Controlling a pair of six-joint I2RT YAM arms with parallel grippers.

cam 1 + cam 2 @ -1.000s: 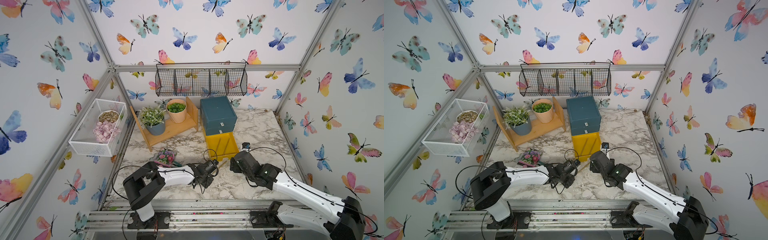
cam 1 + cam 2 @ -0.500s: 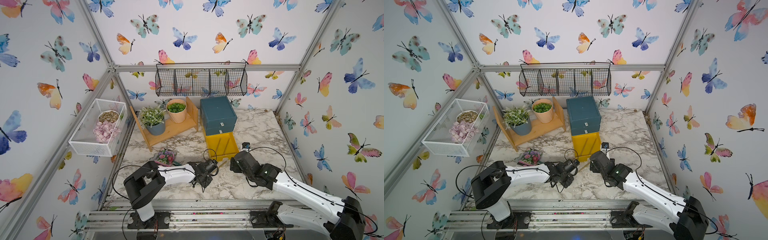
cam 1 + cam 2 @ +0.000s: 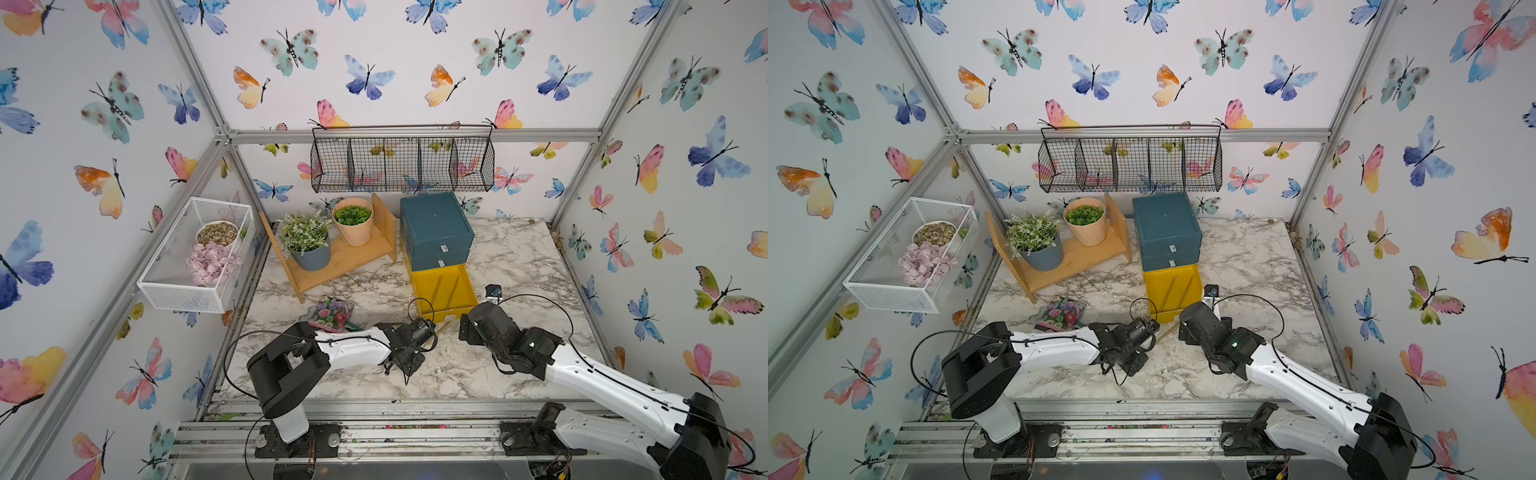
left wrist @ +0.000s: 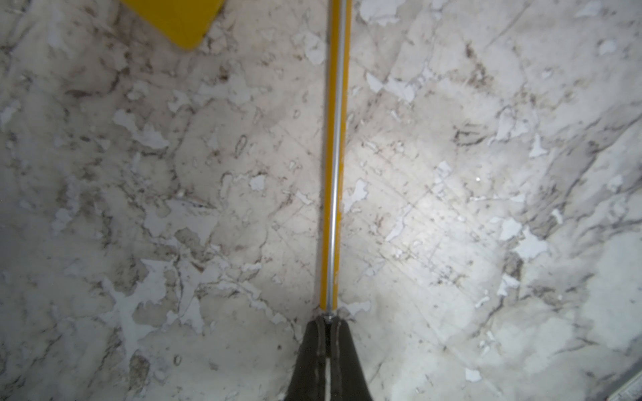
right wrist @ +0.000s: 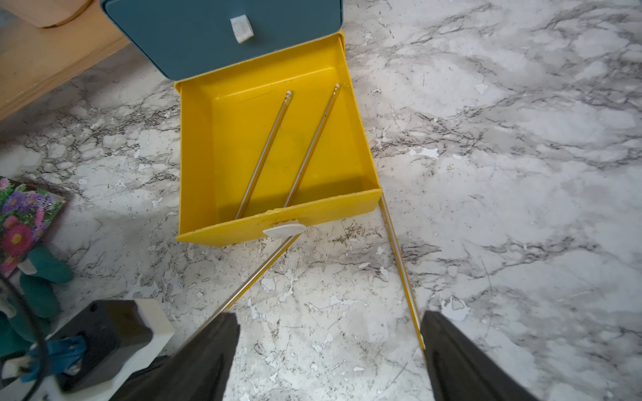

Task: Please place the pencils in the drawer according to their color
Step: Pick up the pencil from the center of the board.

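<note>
Yellow held pencil (image 4: 335,156) projects straight out of the left tool (image 4: 328,323); jaws pressed together on its very end. In the right wrist view it runs up to the white pull tab (image 5: 283,231) on the front of the yellow drawer (image 5: 243,225); contact with the tab cannot be told.

Yellow drawer is the lowest of the dark-teal chest (image 3: 436,226); it is pulled out toward the near side, mid-worktop; the two teal drawers above sit flush. Inside it lie two stored pencils (image 5: 264,156) (image 5: 312,145); side by side, apart, slanted, eraser ends toward the far wall.

Right tool (image 5: 328,323) is just near of the drawer front; jaws spread wide, gripping nothing. A loose pencil (image 5: 399,264) lies on the marble worktop (image 3: 519,257); it runs from the drawer's near right corner to just beside one of the right tool's fingers (image 5: 458,357); touching or not, cannot tell.

Flowered seed packet (image 3: 332,313) lies on the worktop left of the left tool; wooden shelf (image 3: 345,262) with two potted plants stands far left, beside the chest.
</note>
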